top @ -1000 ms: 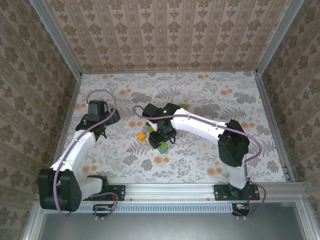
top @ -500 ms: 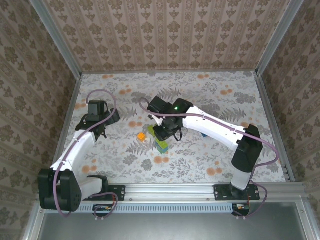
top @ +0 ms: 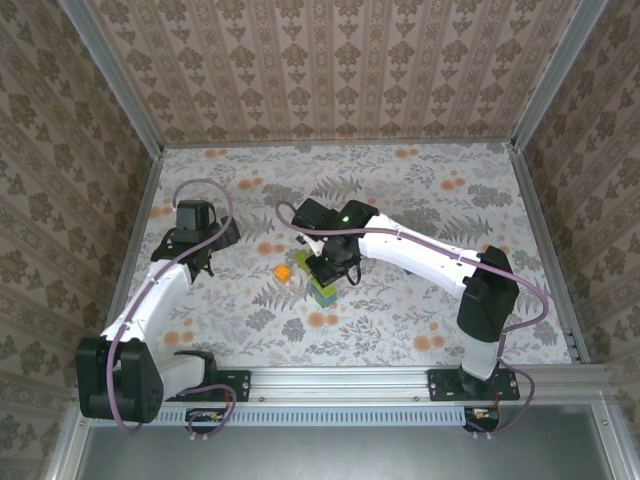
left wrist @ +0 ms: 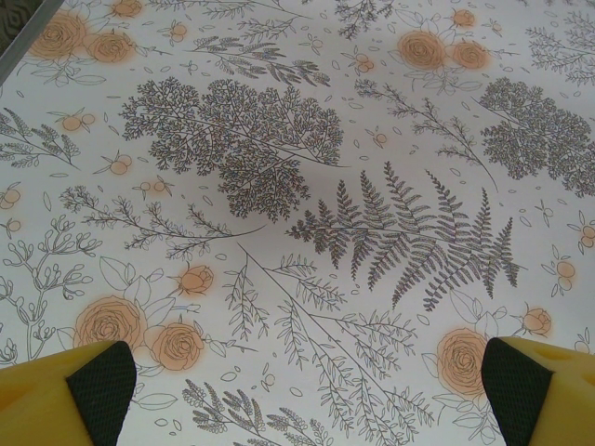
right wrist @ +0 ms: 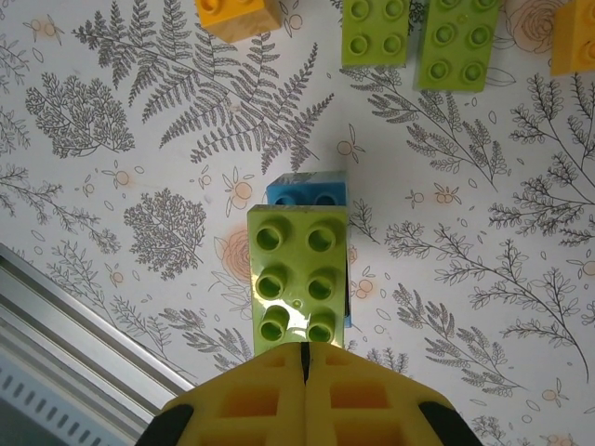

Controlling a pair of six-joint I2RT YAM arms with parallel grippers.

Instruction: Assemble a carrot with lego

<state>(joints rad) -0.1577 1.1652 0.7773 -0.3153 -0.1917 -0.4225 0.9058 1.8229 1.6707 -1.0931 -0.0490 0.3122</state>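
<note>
Pressing seems the step in hand: the carrot (right wrist: 297,274), a lime-over-blue stack on the counter (right wrist: 139,186), meets my right end effector (right wrist: 305,353), closed and empty; next I'd fetch an orange brick (right wrist: 237,14), with the left end effector (left wrist: 299,381) spread wide, holding nothing.

Cropped by the right wrist view's top edge: an orange brick (right wrist: 237,17), a lime-green brick (right wrist: 375,32) and its lime-green neighbour (right wrist: 457,46); by the right edge, a second orange brick (right wrist: 576,37). Mostly hidden beneath the lime-green top brick (right wrist: 297,274): a blue brick (right wrist: 307,190).

Lime green bricks (right wrist: 296,279): three; orange bricks (right wrist: 239,14): two; blue bricks (right wrist: 307,193): two
</note>
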